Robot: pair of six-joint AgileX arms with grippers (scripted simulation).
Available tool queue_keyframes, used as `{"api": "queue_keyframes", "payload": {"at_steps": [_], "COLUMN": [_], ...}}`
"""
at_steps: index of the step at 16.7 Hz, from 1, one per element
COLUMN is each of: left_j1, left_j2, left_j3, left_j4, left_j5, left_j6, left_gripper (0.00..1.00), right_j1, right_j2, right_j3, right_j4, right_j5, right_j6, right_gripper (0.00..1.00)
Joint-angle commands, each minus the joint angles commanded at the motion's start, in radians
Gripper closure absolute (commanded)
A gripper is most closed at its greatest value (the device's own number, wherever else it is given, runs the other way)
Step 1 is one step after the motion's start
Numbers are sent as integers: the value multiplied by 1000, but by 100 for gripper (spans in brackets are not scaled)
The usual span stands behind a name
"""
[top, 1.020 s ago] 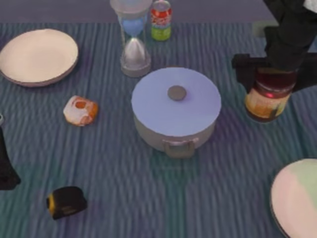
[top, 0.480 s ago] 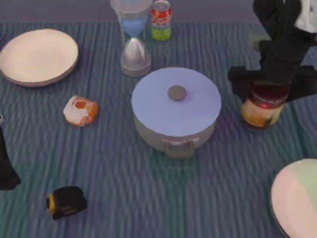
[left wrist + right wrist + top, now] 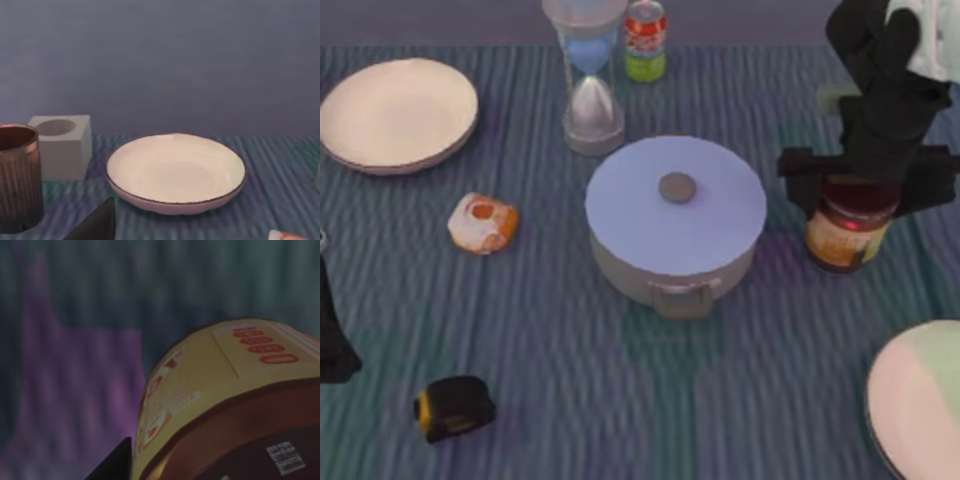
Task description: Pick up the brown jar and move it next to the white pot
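My left arm (image 3: 332, 340) sits parked at the table's left edge, and I cannot tell how its fingers stand; its wrist camera looks across a white plate (image 3: 175, 172), a pale block (image 3: 62, 145) and a ribbed metal cup (image 3: 17, 177). Moving rightward, a bread roll (image 3: 482, 222) and a black-and-yellow tape measure (image 3: 452, 407) lie on the blue cloth (image 3: 540, 330), then an hourglass (image 3: 590, 80) and a red-and-green can (image 3: 645, 38) near the far edge. The white pot (image 3: 675, 225) stands mid-table. Just to its right, apart from it, is the brown jar (image 3: 848, 222), upright, with my right gripper (image 3: 868, 178) clamped on its lid from above. Another plate (image 3: 918, 400) lies at the near right corner.
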Motion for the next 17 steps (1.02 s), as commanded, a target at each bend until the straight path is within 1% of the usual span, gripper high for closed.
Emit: {"api": "queue_keyframes", "payload": {"at_steps": [11, 12, 17], "left_j1": [0, 0, 0], "left_j2": [0, 0, 0], "left_j3": [0, 0, 0], "left_j4": [0, 0, 0], "left_j5": [0, 0, 0], "left_j6": [0, 0, 0], "left_gripper": [0, 0, 0], "right_j1": [0, 0, 0], "right_j2": [0, 0, 0], "right_j3": [0, 0, 0], "right_j4": [0, 0, 0], "right_j5": [0, 0, 0], "right_j6": [0, 0, 0], "right_gripper": [2, 0, 0]}}
